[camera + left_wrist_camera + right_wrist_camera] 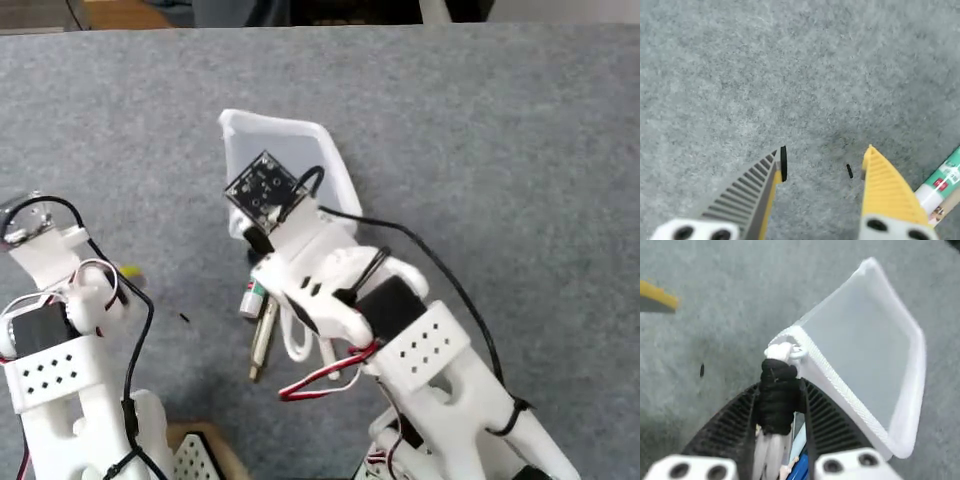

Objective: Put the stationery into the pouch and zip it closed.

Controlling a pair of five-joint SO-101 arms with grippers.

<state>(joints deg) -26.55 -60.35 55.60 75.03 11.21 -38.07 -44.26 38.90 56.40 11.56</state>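
At the pouch corner, right tool pinches black pull; left tool agape.

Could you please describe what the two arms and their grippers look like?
Both arms are white plastic with perforated panels and black motors. The left arm carries black cables; the left gripper has ribbed fingers, one yellow, one grey edged yellow. The right arm has black, red and white wires and a square black camera; the right gripper has black ribbed fingers.
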